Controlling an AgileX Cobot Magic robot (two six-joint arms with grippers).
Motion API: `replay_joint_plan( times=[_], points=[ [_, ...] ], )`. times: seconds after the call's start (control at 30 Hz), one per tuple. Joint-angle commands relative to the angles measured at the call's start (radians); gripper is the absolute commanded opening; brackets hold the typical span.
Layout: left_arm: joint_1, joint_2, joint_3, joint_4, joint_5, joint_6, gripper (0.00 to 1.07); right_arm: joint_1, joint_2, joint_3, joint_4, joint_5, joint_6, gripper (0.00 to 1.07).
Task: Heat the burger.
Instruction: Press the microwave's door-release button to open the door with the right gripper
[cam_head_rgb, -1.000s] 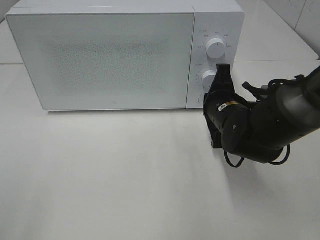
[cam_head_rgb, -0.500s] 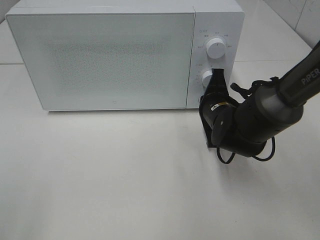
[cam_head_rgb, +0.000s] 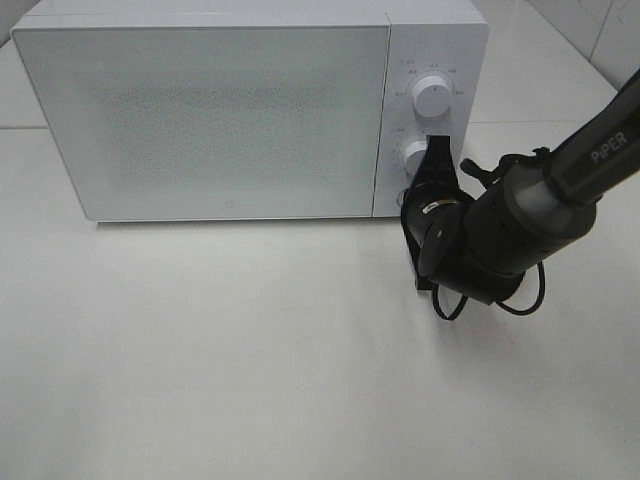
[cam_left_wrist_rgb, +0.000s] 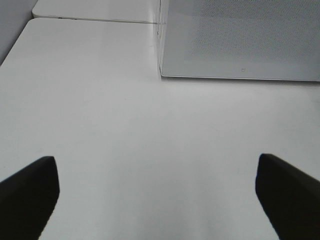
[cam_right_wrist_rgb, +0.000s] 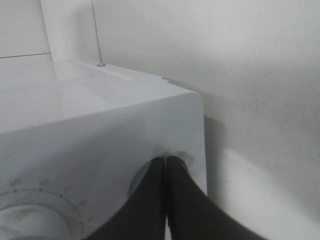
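1. White plastic makes up the microwave (cam_head_rgb: 230, 110), which stands at the back of the pale desk (cam_head_rgb: 250, 350) with its frosted door (cam_head_rgb: 200, 115) shut.
2. To the right of the door is the control panel (cam_head_rgb: 450, 60), carrying 2 round knobs: the upper dial (cam_head_rgb: 432, 97) and the lower dial (cam_head_rgb: 413, 157).
3. The right claw (cam_head_rgb: 437, 148) reaches in from the right of the high view, its black arm bent low over the desk. Its fingers are pressed together into 1 narrow wedge.
4. The tip of that wedge lies against the control panel, just beside the lower dial. Whether it touches the dial itself I cannot tell.
5. The right wrist view shows the same closed right claw (cam_right_wrist_rgb: 166, 167) against the white front, near the microwave's rounded corner, with the pale desk beyond.
6. The left claw (cam_left_wrist_rgb: 155, 160) is spread wide, with nothing between its dark fingers (cam_left_wrist_rgb: 30, 192). It hangs over bare desk in front of the microwave's lower left corner.
7. The burger shows in no view, and the frosted door hides the oven's inside, so I cannot tell where it is.
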Motion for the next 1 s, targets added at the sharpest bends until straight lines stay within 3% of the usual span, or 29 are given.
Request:
replay_joint_plan(
  times=[0.03, 1.0],
  points=[
    [0.002, -0.017, 0.001, -0.004, -0.011, -0.005, 1.0, -0.01, -0.001, -0.026, -0.007, 0.001, -0.018, 0.0],
    [0.002, -0.017, 0.001, -0.005, -0.011, -0.005, 1.0, -0.014, 0.002, -0.112, -0.041, -0.24, -0.024, 0.0]
  ],
)
